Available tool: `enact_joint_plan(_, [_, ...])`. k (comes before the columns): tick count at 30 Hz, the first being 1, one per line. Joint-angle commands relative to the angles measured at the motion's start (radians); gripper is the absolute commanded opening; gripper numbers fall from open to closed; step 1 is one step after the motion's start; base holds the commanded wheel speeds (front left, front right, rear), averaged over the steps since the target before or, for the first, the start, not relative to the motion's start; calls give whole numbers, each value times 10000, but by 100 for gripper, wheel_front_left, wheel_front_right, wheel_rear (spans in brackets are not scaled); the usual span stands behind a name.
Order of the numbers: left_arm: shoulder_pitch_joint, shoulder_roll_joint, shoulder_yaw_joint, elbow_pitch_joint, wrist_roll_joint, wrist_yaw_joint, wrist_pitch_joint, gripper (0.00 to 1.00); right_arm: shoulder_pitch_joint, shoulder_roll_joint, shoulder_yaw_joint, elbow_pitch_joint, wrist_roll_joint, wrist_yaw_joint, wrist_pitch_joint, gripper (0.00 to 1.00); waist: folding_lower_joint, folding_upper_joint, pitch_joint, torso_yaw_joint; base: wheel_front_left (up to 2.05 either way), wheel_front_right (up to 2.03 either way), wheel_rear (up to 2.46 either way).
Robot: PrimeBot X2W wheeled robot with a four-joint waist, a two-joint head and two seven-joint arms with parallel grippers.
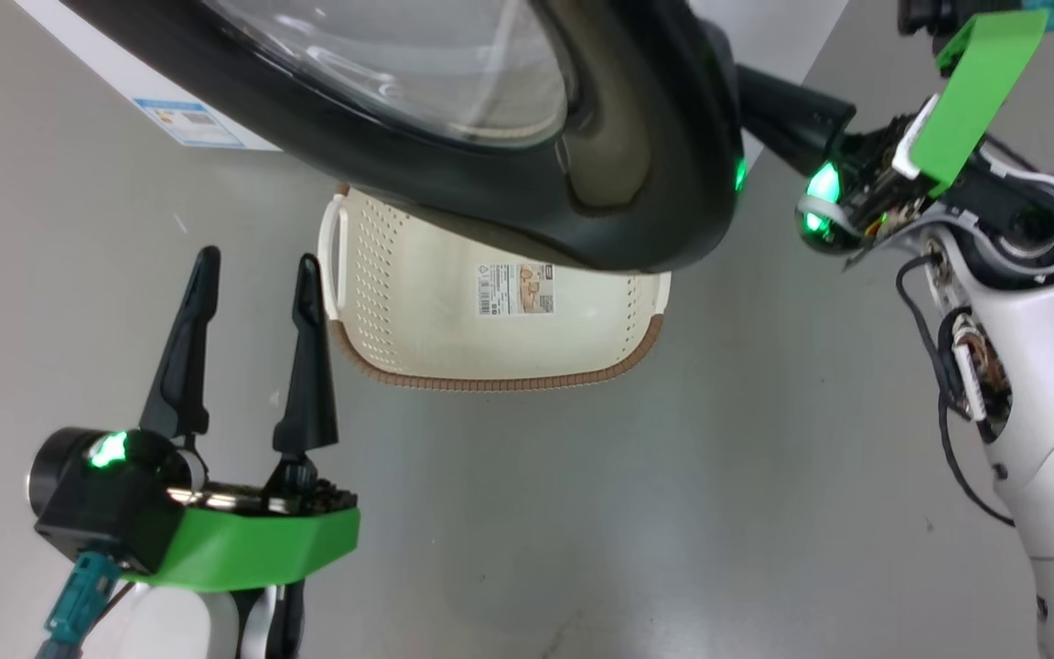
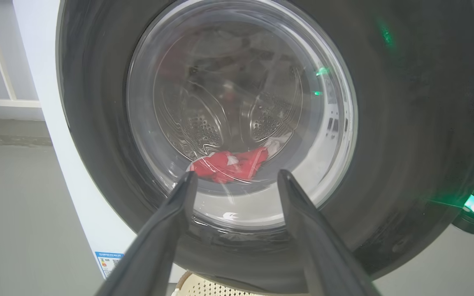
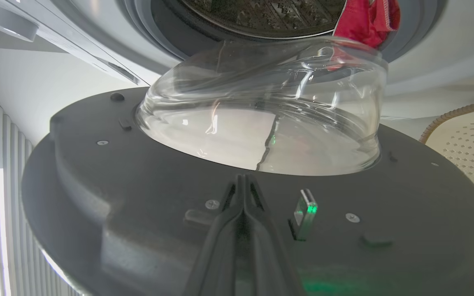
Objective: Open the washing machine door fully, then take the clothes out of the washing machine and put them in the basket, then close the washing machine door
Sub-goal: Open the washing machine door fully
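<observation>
the right end effector (image 3: 243,181) was shut, its two fingers pressed together on nothing, tips at the inner face of the washing machine door (image 3: 138,197), just beside the latch (image 3: 305,211); whether they touched it i could not tell. the half-open door lay straight ahead of that arm, the nearer one, so a push from inside looked like the way to swing it wider. the left end effector (image 1: 257,265) stood wide open and empty on the door's outer side. under the door sat the basket (image 1: 490,380) on the floor. beyond, the clothes (image 3: 364,20) lay in the washing machine (image 3: 426,61).
</observation>
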Motion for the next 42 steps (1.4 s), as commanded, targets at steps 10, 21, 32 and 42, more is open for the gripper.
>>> enact_joint_plan(10, [474,167,298,-165,-210,234,-48,100,1221,144,549,-755,554,50,68,0,0,0,-682,310,0,0,0])
enact_joint_plan(21, [889,167,122,128,-416,348,-48,100,1847,31,1180,-997,1015,50,147,0,0,0,-1247,669,0,0,0])
enact_joint_plan(32, [1393,167,-23,330,-527,462,-48,100,2688,-121,1950,-1360,1613,50,94,0,0,0,-2055,1193,0,0,0])
enact_joint_plan(42, [1780,167,-108,525,-536,491,-48,100,3034,-191,2853,-1353,2099,50,-99,0,0,0,-2621,1651,0,0,0])
